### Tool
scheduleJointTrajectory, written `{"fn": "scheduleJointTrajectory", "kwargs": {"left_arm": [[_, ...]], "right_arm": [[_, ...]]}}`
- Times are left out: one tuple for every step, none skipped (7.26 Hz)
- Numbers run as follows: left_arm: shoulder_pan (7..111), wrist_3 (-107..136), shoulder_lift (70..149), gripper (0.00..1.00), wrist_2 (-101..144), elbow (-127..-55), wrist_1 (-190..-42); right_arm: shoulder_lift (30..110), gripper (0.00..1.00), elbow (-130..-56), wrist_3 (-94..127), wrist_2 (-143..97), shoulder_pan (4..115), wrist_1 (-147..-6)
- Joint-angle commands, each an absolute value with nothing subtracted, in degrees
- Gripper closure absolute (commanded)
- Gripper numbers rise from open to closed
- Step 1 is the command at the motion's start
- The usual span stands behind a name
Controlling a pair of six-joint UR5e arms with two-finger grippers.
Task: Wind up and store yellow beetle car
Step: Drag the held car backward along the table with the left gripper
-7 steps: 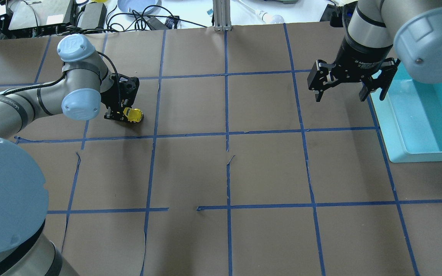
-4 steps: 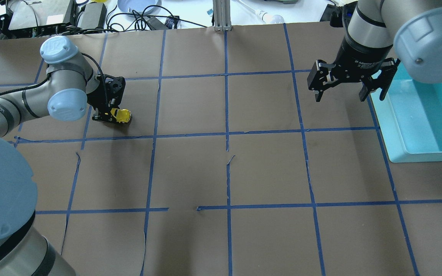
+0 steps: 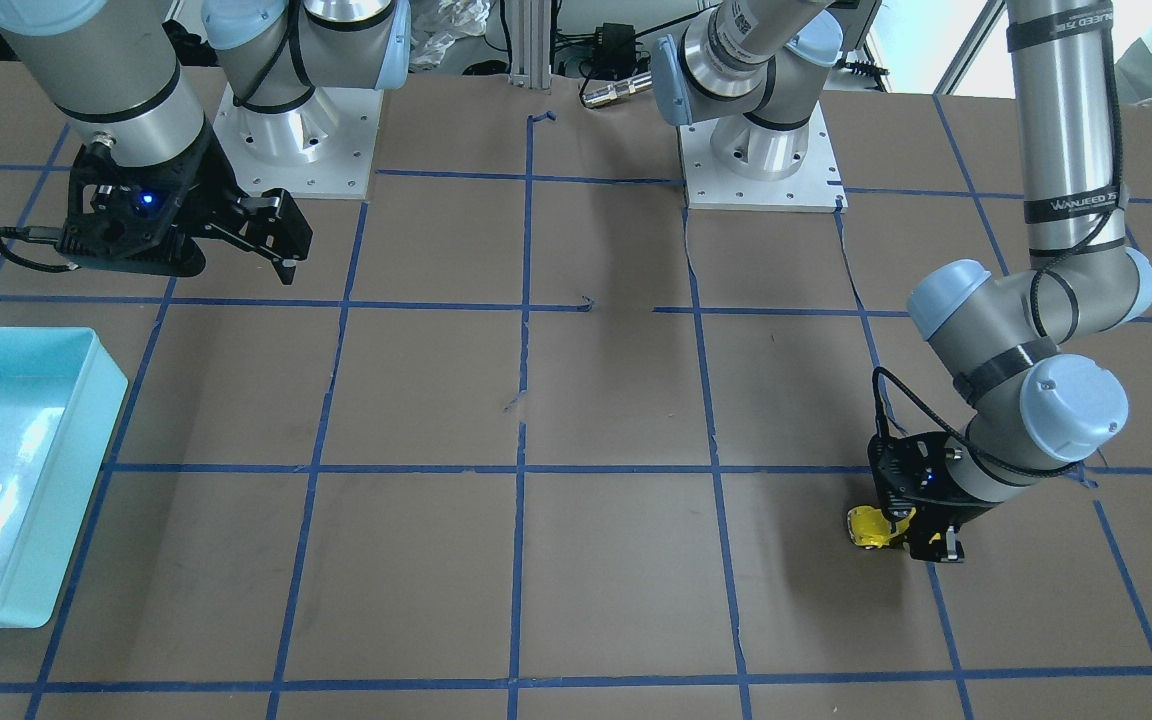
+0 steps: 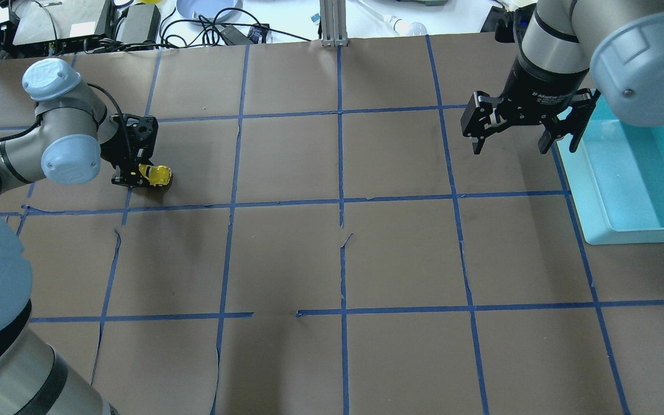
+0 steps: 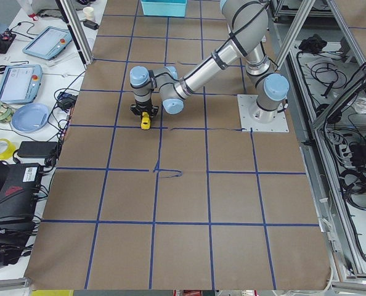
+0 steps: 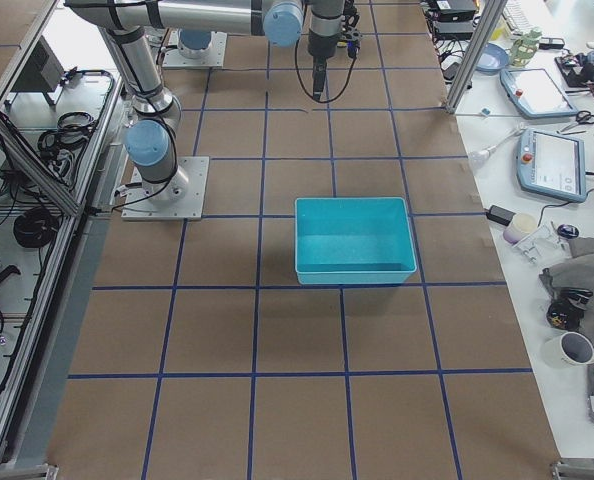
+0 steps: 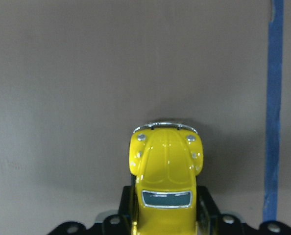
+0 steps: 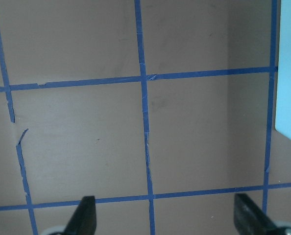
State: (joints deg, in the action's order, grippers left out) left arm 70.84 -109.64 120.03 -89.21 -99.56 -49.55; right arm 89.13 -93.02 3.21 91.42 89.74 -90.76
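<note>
One tool loaded: left tool (image 4: 136, 176) clamps yellow beetle car (image 4: 157, 174) on worktop (image 4: 286, 259).
Wrist view shows bonnet projecting forward; right tool (image 4: 515, 144) gapes, holding nothing.

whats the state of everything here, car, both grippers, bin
yellow car: upright, low at the table, its rear clamped in the left gripper
left gripper: shut on the car
right gripper: open, holding nothing, raised over the table beside the bin
bin: upright on the table, nothing in it
</note>
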Motion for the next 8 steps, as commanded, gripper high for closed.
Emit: {"fn": "scheduleJointTrajectory", "kwargs": {"left_arm": [[68.5, -110.9, 120.1, 0.72, -89.3, -99.3, -49.5], [67.3, -112.2, 120.1, 0.72, -89.3, -99.1, -49.4], [66.5, -113.4, 120.1, 0.72, -89.4, -99.4, -49.1], [65.9, -113.9, 120.1, 0.72, -89.4, -99.2, -49.1], [65.3, -115.0, 120.1, 0.72, -89.4, -99.1, -49.1], [65.0, -115.5, 120.1, 0.68, -89.4, -99.1, -49.2], [65.0, -115.4, 119.9, 0.26, -89.4, -99.1, -49.3], [65.0, -115.1, 119.7, 0.00, -89.5, -99.1, -49.4]], "right_arm": [[89.1, 0.00, -93.1, 3.3, 91.3, 89.7, -90.8], [89.2, 0.00, -93.0, 3.3, 91.4, 89.7, -90.7], [89.2, 0.00, -93.0, 3.2, 91.4, 89.7, -90.8], [89.2, 0.00, -93.1, 3.2, 91.3, 89.7, -90.8], [89.1, 0.00, -93.1, 3.2, 91.1, 89.7, -90.9], [89.1, 0.00, -93.0, 3.2, 91.1, 89.7, -90.9], [89.0, 0.00, -93.0, 3.2, 91.1, 89.7, -90.9], [89.1, 0.00, -93.1, 3.2, 91.2, 89.7, -90.8]]}}
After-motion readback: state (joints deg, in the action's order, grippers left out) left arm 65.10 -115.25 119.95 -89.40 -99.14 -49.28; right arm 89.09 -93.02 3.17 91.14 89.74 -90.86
